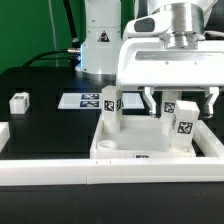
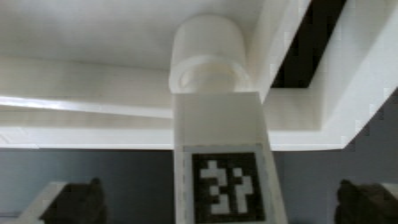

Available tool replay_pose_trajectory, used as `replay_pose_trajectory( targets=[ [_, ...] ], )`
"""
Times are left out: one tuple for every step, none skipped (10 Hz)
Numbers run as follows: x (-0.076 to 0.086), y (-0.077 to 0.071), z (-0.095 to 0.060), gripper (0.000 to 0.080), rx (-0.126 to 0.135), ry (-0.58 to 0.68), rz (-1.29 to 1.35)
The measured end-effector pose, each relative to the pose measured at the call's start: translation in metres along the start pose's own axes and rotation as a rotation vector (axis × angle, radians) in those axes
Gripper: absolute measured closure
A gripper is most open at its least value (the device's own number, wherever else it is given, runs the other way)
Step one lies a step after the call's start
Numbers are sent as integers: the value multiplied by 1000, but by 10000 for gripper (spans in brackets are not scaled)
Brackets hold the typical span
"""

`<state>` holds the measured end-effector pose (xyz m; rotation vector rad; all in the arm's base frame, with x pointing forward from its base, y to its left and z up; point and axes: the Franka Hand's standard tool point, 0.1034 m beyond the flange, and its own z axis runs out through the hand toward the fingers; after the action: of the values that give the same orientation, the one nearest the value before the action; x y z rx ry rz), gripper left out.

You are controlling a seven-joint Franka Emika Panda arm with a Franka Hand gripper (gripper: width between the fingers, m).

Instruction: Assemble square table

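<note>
The square table top [image 1: 118, 150], a white rimmed tray, lies at the front of the black table. Three white tagged legs stand upright in it: one [image 1: 110, 112] towards the exterior view's left and two [image 1: 180, 124] towards its right. My gripper [image 1: 180, 100] hangs over one of the right legs, open, with a finger on each side and a gap to both. In the wrist view this leg [image 2: 224, 150] rises towards the camera, tag facing me, between the dark fingertips [image 2: 71, 203], with my gripper [image 2: 219, 208] open around it. Behind it lies the top's rim [image 2: 107, 112]. A fourth leg block [image 1: 18, 101] lies on the exterior view's far left.
The marker board [image 1: 82, 100] lies flat behind the table top. White border rails [image 1: 45, 172] run along the front and the left edge of the black table. The robot's base [image 1: 100, 35] stands at the back.
</note>
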<state>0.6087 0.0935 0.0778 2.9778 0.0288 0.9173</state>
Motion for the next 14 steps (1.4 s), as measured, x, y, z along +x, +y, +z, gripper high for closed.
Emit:
replay_pose_trajectory(
  targets=[
    [1,2,1,151,4,-65,11],
    [13,5,-1,151,11,-118,29],
    [20,7,0,151,11,-109,34],
    [17,7,4,151,10,-124,34],
    [9,8,7,151,18,-268,46],
    [16,10,8,151,21,-315,54],
    [10,7,6,151,26,-436,75],
    [14,1,3,151,24,-561,119],
    [26,-1,5,151,20,-555,140],
    [24,0,6,272,15,-549,154],
    [24,0,6,272,9,-550,174],
    [24,0,6,411,7,-550,181],
    [24,0,6,506,-12,-551,251],
    [24,0,6,506,-25,-551,296]
  ],
)
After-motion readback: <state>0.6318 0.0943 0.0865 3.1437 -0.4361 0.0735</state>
